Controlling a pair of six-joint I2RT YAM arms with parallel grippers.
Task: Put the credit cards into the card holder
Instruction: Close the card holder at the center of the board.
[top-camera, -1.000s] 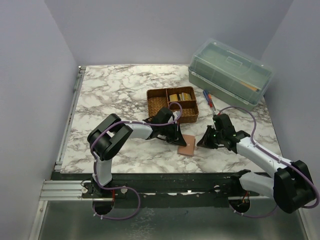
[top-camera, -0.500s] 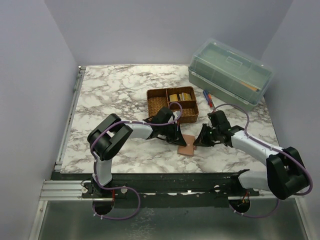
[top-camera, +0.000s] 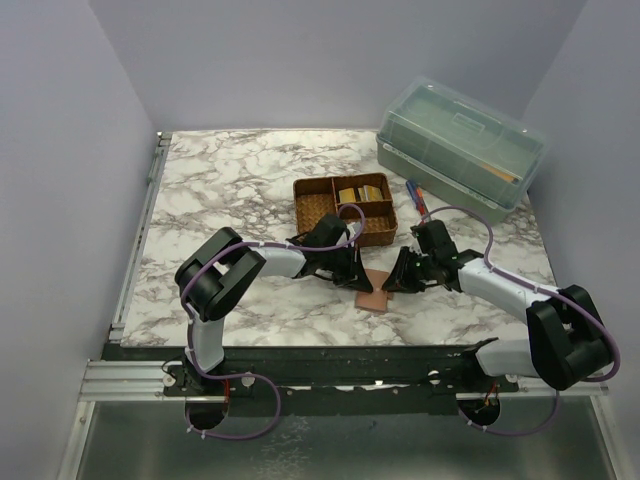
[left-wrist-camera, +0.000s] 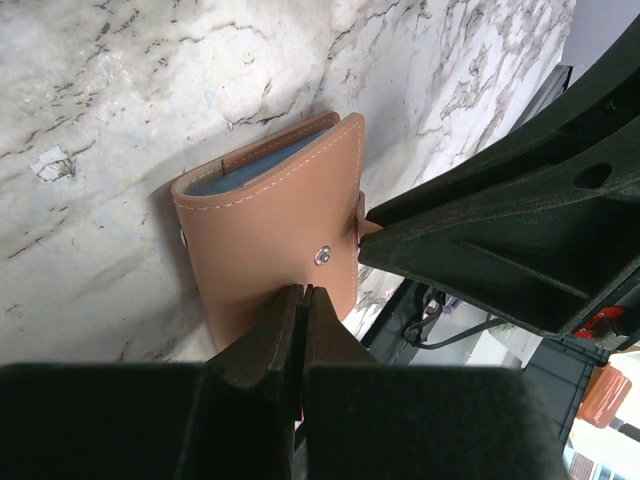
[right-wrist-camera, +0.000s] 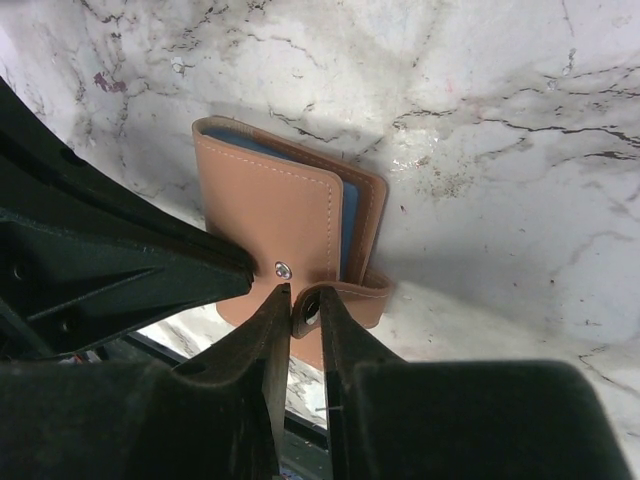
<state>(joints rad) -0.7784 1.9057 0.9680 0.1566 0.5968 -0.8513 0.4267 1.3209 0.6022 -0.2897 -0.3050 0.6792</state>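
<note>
Right wrist, tan card holder (blue inside), white-stitched edges

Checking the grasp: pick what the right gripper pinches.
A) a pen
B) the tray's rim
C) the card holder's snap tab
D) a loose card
C: the right wrist view shows the right gripper shut on the snap tab of the card holder.

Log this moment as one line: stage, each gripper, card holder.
stage: opening | left gripper: shut, tips on cover | right gripper: pinching snap tab | card holder: unsnapped, folded
</note>
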